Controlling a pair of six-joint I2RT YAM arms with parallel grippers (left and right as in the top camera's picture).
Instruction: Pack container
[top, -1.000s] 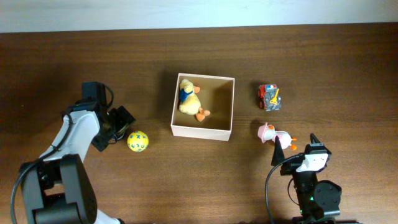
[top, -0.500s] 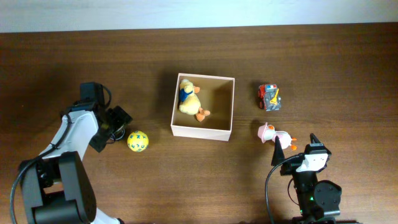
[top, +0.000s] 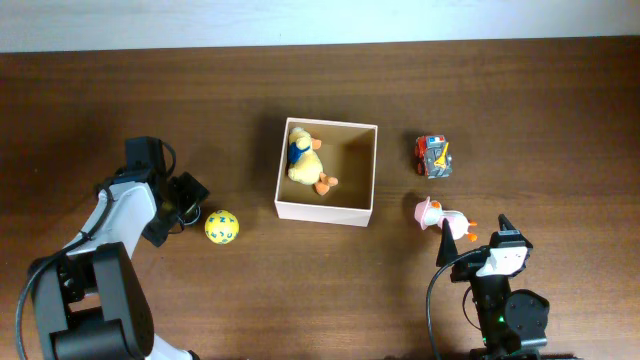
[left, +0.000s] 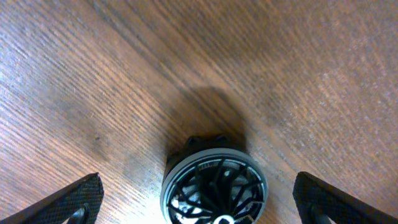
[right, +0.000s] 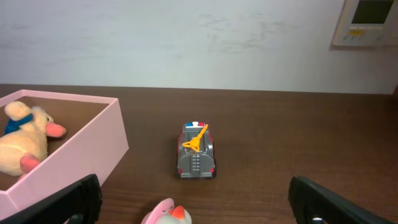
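The container (top: 362, 176) is a white square box with a tan inside, standing mid-table; in the right wrist view its wall (right: 81, 155) looks pinkish. A yellow plush duck (top: 308, 160) lies inside it (right: 28, 140). My left gripper (top: 184, 202) points down at the table left of the box, just left of a yellow ball (top: 221, 227). It is open (left: 199, 208), its fingertips (left: 78, 198) wide on either side of a black spoked wheel (left: 214, 186) and clear of it. My right gripper (top: 474, 236) is open (right: 200, 213) and holds nothing.
A pink and white duck toy (top: 440, 217) lies just ahead of the right gripper, low in the right wrist view (right: 168, 213). A small grey and red toy car (top: 432, 156) stands beyond it (right: 196, 151). A wall runs along the table's far edge.
My left arm has shifted slightly left and toward the table's front, away from the ball. The right arm and the toys have not moved.
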